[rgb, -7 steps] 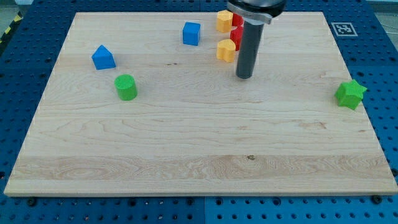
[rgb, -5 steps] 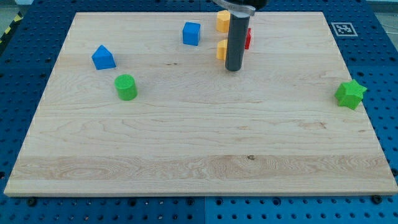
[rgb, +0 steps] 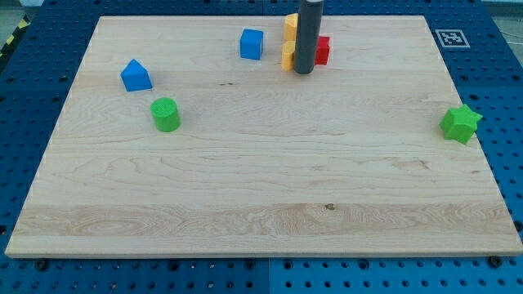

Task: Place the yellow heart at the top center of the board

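My tip (rgb: pixel 303 72) is down on the wooden board (rgb: pixel 261 188), near the top edge, a little right of the board's middle line. It's a plain dark rod (rgb: pixel 307 37), no jaws, nothing to open or close, and it holds nothing. The rod stands upright and runs out of the view's top.

Landmark is the tip. A yellow block (rgb: pixel 288 55) sits just to its left, half hidden by the rod, touching it or very nearly; I can't tell which. A second yellow block (rgb: pixel 290 23) sits just above that one, close to the board's top edge, also partly covered by the rod. 1 of these 2 should be the yellow heart, but neither shape can be made out behind the rod, so I can't say which. A red block (rgb: pixel 323 50) is just right of the tip and slightly above it, shape unclear, left side hidden by the rod.

Further left of the tip, the blue cube (rgb: pixel 252 43) sits apart from the yellow pair. Well left and a bit lower is a blue block with a peaked top (rgb: pixel 136 75). Below that, still far left of the tip, is the green cylinder (rgb: pixel 166 114). Far right of the tip and lower, the green star (rgb: pixel 460 123) sits at the board's right edge.
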You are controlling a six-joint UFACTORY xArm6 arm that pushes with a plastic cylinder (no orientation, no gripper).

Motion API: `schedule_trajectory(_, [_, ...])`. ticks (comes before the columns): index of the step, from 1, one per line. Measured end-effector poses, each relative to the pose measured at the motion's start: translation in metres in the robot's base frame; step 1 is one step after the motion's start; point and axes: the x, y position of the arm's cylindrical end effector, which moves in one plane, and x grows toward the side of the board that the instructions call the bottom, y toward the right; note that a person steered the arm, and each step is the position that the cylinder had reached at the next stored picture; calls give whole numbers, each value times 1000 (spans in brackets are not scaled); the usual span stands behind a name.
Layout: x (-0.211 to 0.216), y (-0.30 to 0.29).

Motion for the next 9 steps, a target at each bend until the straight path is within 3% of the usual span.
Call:
schedule_trajectory(2, [-21,-17])
schedule_trajectory(6, [-118,-34])
schedule_trajectory(8, [-107,-24])
schedule_trajectory(9, [-89,8])
